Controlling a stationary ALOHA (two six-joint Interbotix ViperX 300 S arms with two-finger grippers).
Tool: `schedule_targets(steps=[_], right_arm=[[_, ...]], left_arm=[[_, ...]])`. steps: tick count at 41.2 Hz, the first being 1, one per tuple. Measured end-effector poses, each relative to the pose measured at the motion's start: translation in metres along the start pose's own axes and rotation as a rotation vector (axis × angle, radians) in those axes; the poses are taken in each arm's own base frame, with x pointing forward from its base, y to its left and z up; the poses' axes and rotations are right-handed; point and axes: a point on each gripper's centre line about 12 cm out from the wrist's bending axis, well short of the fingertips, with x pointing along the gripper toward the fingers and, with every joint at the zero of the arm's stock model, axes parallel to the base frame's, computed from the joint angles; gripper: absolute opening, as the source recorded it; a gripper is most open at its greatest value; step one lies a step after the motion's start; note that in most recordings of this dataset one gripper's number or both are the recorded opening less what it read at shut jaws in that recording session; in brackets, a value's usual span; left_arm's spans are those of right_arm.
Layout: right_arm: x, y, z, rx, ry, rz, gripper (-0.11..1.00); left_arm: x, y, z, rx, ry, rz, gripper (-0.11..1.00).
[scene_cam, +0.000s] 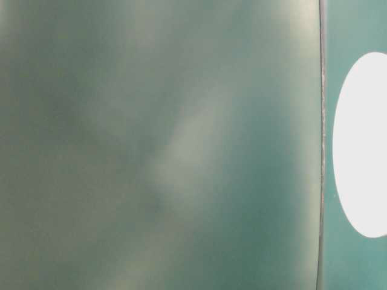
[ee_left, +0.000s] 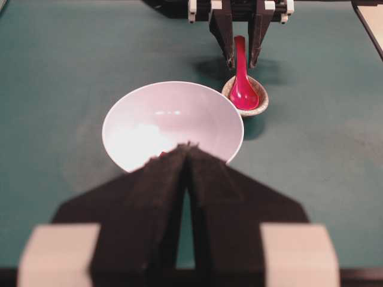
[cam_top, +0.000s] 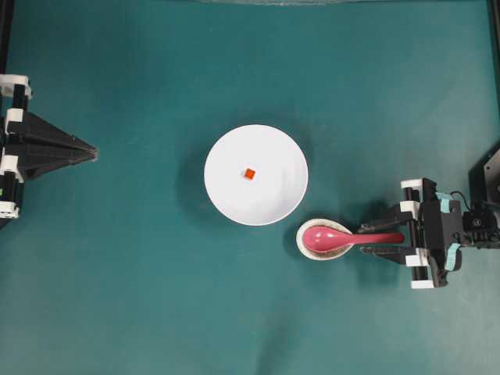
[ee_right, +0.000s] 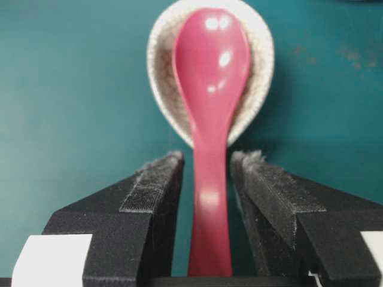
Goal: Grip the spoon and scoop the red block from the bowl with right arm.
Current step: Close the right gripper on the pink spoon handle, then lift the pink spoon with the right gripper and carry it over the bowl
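Your right arm, the black one with white parts and teal tape (cam_top: 449, 234), reaches in from the right side. Its two-fingered gripper (ee_right: 206, 164) has both black fingers apart, one on each side of the pink spoon handle (ee_right: 209, 197), with a small gap on both sides. Your left arm's black and white gripper (cam_top: 92, 153) sits at the left edge with its fingers pressed together

Teal bench (cam_top: 141, 273), plain white bowl (cam_top: 273, 148), tiny red-orange block (cam_top: 249, 173), glossy magenta spoon (cam_top: 344, 237) in a speckled off-white dish (ee_right: 160, 72).
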Motion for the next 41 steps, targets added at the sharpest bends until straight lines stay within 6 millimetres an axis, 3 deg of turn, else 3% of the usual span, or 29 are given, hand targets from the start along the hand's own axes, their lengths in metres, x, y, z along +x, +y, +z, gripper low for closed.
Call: schedule_targets(steps=[14,25,41], right_arm=[[0.0003,0.0004,0.0005,0.015,-0.002,0.001,0.43],[0.0003,0.0003,0.0005,0.018,-0.001,0.000,0.25],[-0.0007,0.0009,0.0038,0.024,-0.013,0.005,0.25]], left_arm=[[0.0003,0.0000,-0.0002,0.002,0.002,0.000,0.02],[0.0003,0.0000,-0.0002,0.002,0.002,0.000,0.02],[0.0003,0.0000,-0.0002,0.000,0.002,0.000,0.02]])
